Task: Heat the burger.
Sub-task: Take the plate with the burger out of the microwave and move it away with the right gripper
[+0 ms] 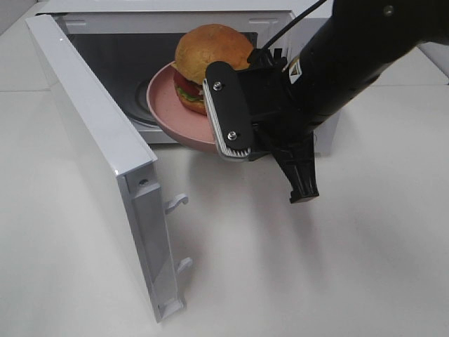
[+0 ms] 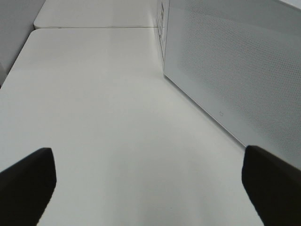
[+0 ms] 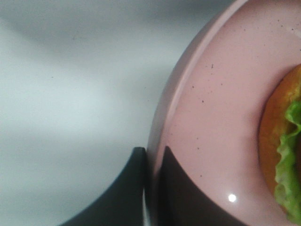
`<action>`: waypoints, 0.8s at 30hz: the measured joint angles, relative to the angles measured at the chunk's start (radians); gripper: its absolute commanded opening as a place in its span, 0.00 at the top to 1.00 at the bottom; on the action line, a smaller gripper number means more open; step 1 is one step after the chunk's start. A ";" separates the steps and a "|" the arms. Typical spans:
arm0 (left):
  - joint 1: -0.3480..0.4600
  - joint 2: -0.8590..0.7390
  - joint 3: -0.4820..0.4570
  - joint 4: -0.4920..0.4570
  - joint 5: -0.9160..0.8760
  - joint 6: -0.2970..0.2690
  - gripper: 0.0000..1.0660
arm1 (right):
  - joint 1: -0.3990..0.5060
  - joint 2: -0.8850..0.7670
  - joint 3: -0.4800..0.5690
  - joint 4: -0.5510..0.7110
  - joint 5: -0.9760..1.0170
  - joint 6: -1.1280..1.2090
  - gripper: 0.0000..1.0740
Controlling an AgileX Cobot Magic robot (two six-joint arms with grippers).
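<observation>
The burger (image 1: 210, 53), with a golden bun and green filling, sits on a round pink plate (image 1: 165, 98). My right gripper (image 1: 223, 137) is shut on the plate's near rim and holds it at the mouth of the open microwave (image 1: 175, 8), with the plate still in front of the cavity. The right wrist view shows the gripper (image 3: 149, 188) pinching the plate (image 3: 211, 117), with the burger (image 3: 282, 141) at the frame's edge. My left gripper (image 2: 150, 188) is open over bare table beside the microwave door (image 2: 235, 70), holding nothing.
The microwave door (image 1: 98, 161) swings out wide to the left, its latch hooks (image 1: 177, 202) pointing toward the middle. The white table (image 1: 316, 267) spreads out in front. A seam between table tops (image 2: 94, 27) runs behind the left gripper's area.
</observation>
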 measured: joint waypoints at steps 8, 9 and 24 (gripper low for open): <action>0.000 0.000 0.000 0.000 0.000 0.000 0.02 | 0.026 -0.147 0.137 -0.018 0.029 0.031 1.00; 0.000 0.000 0.000 0.000 0.000 0.000 0.02 | 0.029 -0.166 0.155 -0.023 0.029 0.040 1.00; 0.000 0.000 0.000 0.000 0.000 0.000 0.02 | 0.033 -0.416 0.284 -0.121 0.183 0.196 1.00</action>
